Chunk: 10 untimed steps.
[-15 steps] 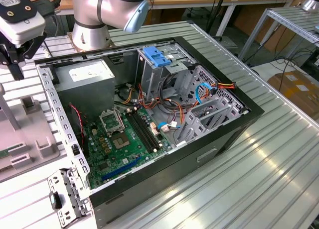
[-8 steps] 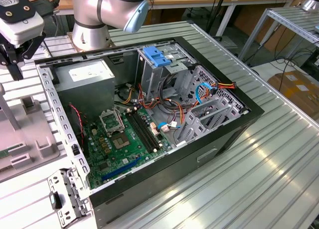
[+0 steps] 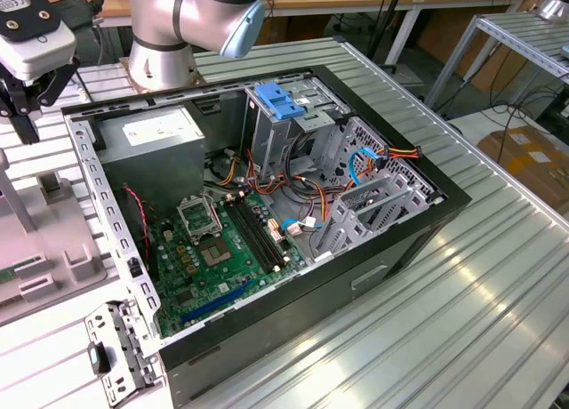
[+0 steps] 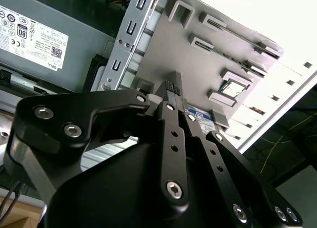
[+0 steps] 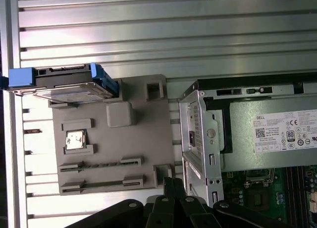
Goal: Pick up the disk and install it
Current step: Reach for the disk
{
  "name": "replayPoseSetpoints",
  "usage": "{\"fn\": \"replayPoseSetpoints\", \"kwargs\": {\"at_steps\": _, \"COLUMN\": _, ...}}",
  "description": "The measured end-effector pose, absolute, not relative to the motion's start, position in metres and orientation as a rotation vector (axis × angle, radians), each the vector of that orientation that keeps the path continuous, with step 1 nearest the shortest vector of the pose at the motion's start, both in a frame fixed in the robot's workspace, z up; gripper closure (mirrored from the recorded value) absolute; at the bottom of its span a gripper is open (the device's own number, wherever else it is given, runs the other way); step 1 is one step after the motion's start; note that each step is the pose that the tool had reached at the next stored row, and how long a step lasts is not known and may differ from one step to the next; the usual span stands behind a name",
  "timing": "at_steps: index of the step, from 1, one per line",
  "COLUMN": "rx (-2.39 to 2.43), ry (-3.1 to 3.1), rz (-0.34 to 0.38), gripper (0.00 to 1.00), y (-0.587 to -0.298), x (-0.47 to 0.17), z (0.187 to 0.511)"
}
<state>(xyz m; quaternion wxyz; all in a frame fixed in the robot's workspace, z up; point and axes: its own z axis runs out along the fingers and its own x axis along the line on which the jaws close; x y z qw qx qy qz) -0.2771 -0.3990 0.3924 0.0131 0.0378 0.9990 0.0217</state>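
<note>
The disk (image 5: pixel 64 91) is silver with bright blue rails and a white-and-blue label, the tray (image 5: pixel 114 153) is plain matt grey, and the worktop (image 3: pixel 462 320) is pale silver metal ribbed in long parallel stripes. The case (image 3: pixel 418 231) is black outside and bare grey steel within, with a green board (image 3: pixel 209 258) carrying black slots, a grey supply (image 3: pixel 156 142) bearing a white sticker printed in black, a blue cap (image 3: pixel 280 100), and cables (image 3: pixel 391 151) in red, yellow, orange and blue. The tool (image 4: pixel 173 89) is matt black with silver screw heads.
</note>
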Motion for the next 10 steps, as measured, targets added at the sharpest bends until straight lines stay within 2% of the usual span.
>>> {"fn": "replayPoseSetpoints", "kwargs": {"at_steps": 10, "rx": 0.118, "ry": 3.112, "rz": 0.068, "gripper": 0.89, "y": -0.3990, "x": -0.2792, "z": 0.3924}}
